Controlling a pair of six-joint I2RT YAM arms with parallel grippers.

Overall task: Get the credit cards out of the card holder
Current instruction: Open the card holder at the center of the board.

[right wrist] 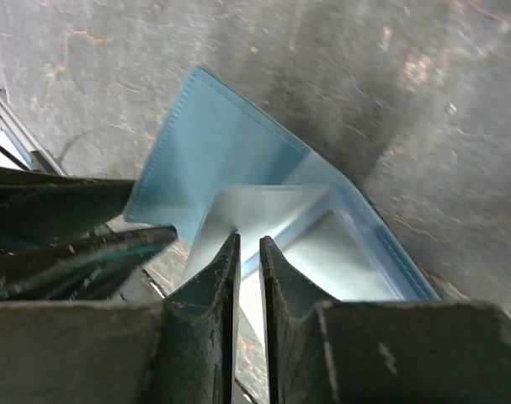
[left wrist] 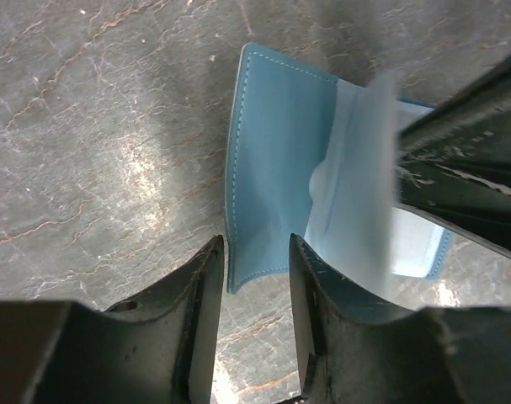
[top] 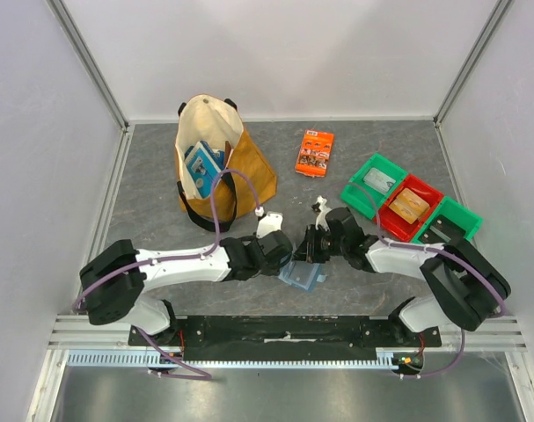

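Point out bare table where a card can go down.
Bare: the patch bordered by the orange packet, the tote bag and the bins; also the far right corner behind the bins. Crowded: near centre, where the left gripper and right gripper meet over the card holder.

We see a dark grey, veined counter (top: 152, 189). A cream-and-tan tote bag (top: 245, 171) stands at its far left, with an orange packet (top: 315, 152) beside it. Three bins (top: 425, 186), green, red, green, sit right. The light-blue card holder (top: 302, 276) rests nearest us.
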